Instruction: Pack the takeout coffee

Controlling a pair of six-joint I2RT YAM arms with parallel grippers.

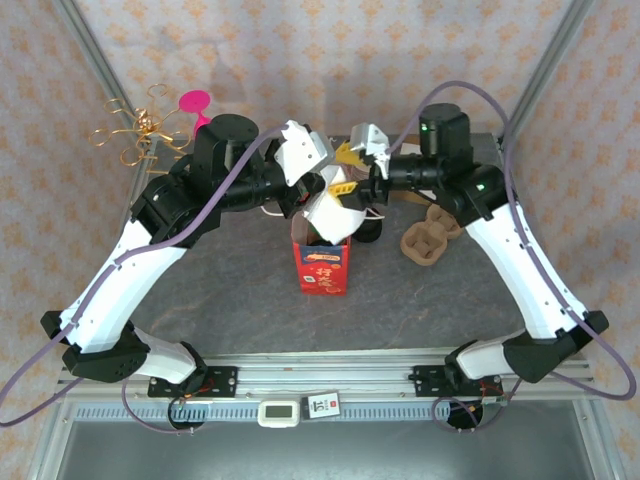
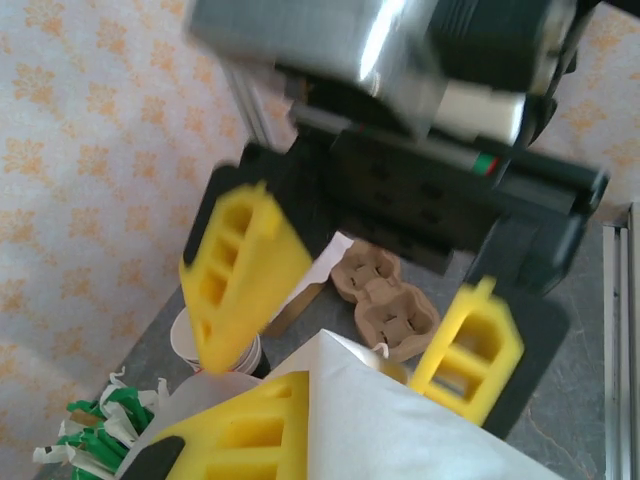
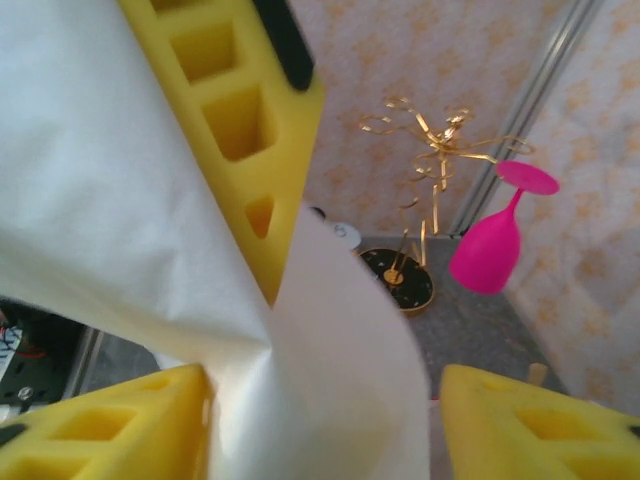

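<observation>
White paper [image 3: 150, 200] pinched by left gripper [image 1: 318, 188], right gripper [image 1: 342, 172] wide astride it, takeout coffee [image 1: 368, 232], axis unclear

A pale backdrop [image 1: 300, 60] printed with small orange floral motifs hangs behind and to both sides of the work area. It is set inside a frame of bare aluminium, with a left post [image 1: 95, 55] and a right post [image 1: 545, 70] slanting up toward the top of the overhead view. The tabletop [image 1: 230, 300] is a dark grey, mottled, stone-like surface, with a silver slotted aluminium rail [image 1: 330, 385] along its near edge and a plain grey surface [image 1: 330, 450] below that; the light is bright, even and soft, leaving only faint shadows on the table.
</observation>
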